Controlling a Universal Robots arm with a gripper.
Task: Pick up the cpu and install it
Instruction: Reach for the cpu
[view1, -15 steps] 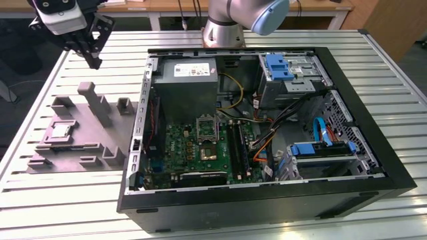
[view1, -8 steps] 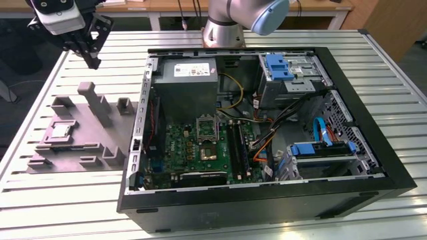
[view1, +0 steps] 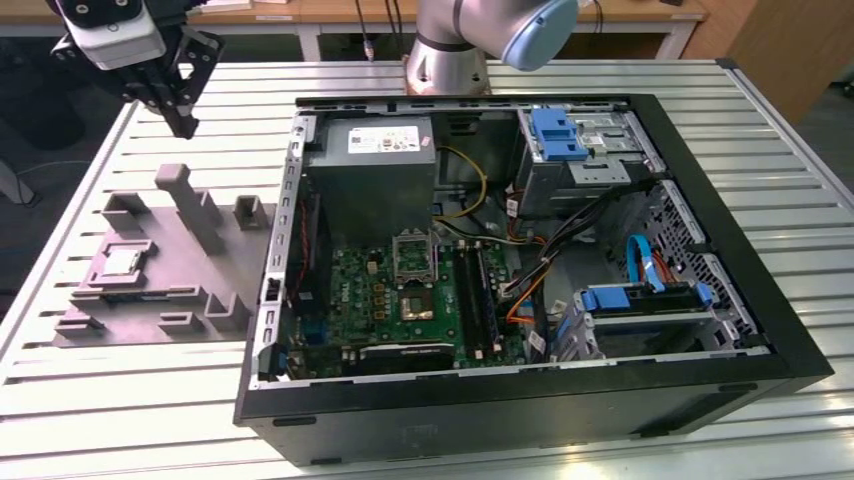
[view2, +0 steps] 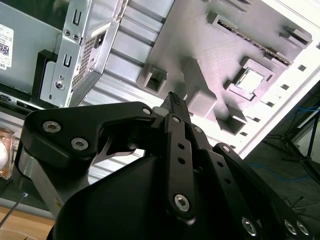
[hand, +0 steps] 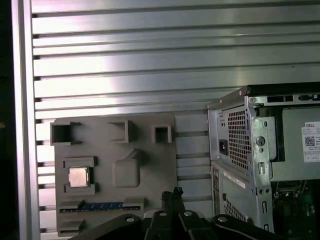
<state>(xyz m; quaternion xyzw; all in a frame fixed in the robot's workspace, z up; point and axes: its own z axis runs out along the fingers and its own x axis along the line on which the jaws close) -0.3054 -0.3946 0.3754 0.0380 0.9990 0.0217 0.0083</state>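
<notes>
Cpu (view1: 123, 262) lies flat in a square pocket of the grey tray (view1: 158, 300), toward the exterior view's left. You have the slatted metal table (view1: 120, 410) under everything, and the open computer case (view1: 534, 415) takes its middle and the exterior view's right. The tray sits just beside the case. Your gripper (view1: 184, 124) hangs over the tray's far end, well apart from the cpu, its fingers pressed together on nothing.

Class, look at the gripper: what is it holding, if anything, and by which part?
Nothing. The gripper hangs empty; the cpu lies in the grey tray.
</notes>
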